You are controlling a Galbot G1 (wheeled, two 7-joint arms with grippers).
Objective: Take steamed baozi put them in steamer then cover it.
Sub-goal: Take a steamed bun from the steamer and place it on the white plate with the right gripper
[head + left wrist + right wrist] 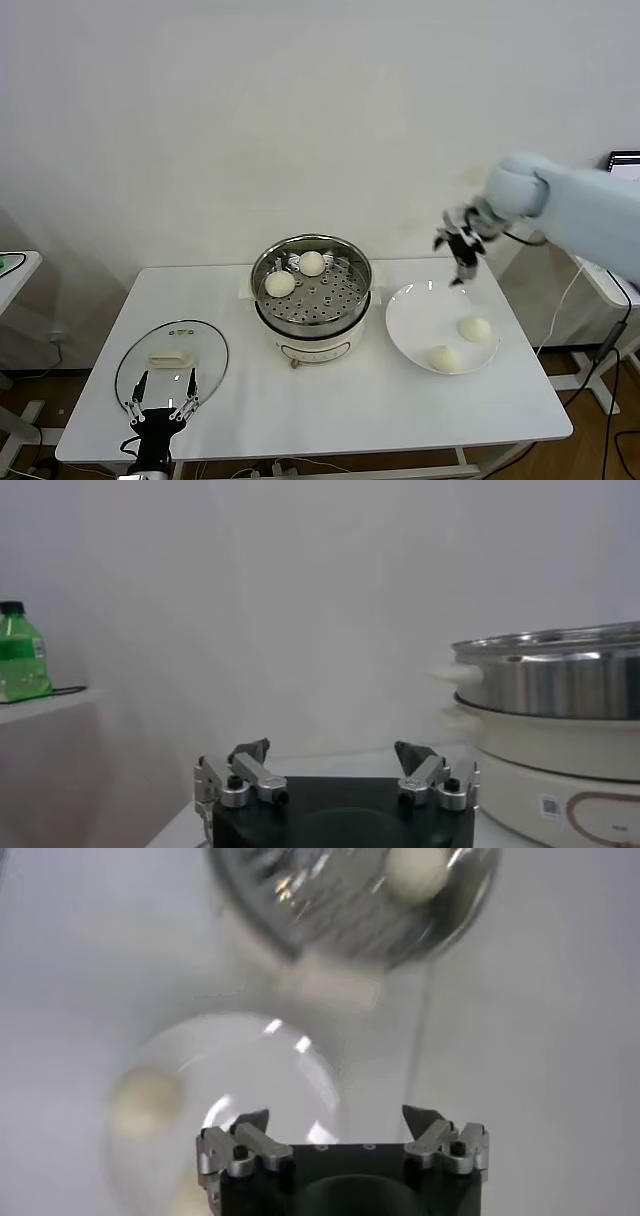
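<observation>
The steel steamer (pixel 345 272) stands on its white pot base at the table's middle and holds two baozi (pixel 280 284) (pixel 312 263). Two more baozi (pixel 474 328) (pixel 443 357) lie on the white plate (pixel 415 312) to its right. My right gripper (pixel 462 262) is open and empty, in the air above the plate's far edge. The right wrist view shows the plate (pixel 250 1068), one baozi (pixel 145 1103) on it and the steamer (pixel 330 898) beyond. The glass cover (pixel 172 357) lies flat at the front left. My left gripper (pixel 160 408) is open and parked at the cover's near edge.
In the left wrist view the steamer and pot (pixel 550 720) stand to one side, and a green bottle (pixel 20 655) sits on a side table. A second white table (pixel 10 265) stands at the far left. A cable (pixel 560 300) hangs off the table's right edge.
</observation>
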